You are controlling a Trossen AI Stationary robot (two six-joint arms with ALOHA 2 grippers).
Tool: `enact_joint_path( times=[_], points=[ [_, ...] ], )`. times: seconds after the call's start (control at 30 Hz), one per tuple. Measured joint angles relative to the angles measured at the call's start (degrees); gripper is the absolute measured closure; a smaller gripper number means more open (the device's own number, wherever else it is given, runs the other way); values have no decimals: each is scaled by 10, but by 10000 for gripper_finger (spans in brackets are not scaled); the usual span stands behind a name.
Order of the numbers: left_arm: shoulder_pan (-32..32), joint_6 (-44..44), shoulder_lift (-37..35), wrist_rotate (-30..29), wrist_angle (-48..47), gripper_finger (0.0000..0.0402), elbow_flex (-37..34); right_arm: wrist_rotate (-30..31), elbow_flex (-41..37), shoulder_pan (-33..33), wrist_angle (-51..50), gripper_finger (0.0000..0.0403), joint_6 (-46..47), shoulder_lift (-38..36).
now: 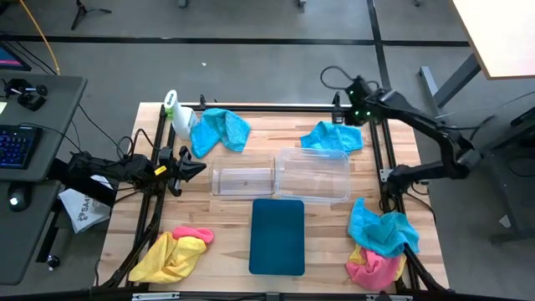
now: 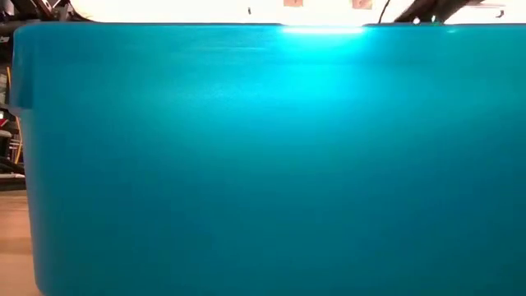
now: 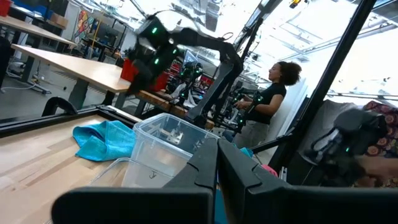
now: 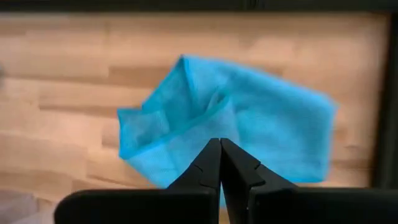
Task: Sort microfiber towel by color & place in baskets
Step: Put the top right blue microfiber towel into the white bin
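Several towels lie on the table. In the high view a cyan towel [image 1: 221,130] is at the far left, and another cyan towel [image 1: 333,136] at the far right. A cyan one [image 1: 383,231] lies atop a pink one [image 1: 374,266] near right. A yellow towel [image 1: 170,259] with a pink one [image 1: 194,235] on it lies near left. The narrow clear tub [image 1: 242,179], wide clear tub [image 1: 314,174] and teal tray [image 1: 277,236] sit mid-table. My left gripper [image 1: 197,167] [image 3: 217,167] is shut, level, left of the narrow tub. My right gripper [image 1: 351,115] [image 4: 221,147] is shut and hovers over the far-right cyan towel [image 4: 249,124].
A white spray bottle with a green top [image 1: 177,115] lies at the far left beside the cyan towel. A black frame [image 1: 267,107] edges the table. The teal tray's wall [image 2: 263,156] fills the low view. A person [image 3: 270,102] stands beyond the table in the left wrist view.
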Motion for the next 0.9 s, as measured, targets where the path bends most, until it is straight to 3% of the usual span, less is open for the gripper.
enact_joint_path(
  times=[0.23, 0.63, 0.77, 0.9],
  points=[
    [0, 0, 0, 0, 0, 401, 0, -96, -131, 0, 171, 354, 43, -7],
    [0, 0, 0, 0, 0, 401, 0, 26, -162, 0, 192, 163, -9, -7],
    [0, 0, 0, 0, 0, 401, 0, 48, -162, 0, 191, 133, -18, 17],
    [0, 0, 0, 0, 0, 401, 0, 16, -162, 3, 204, 128, -33, 66]
  ],
)
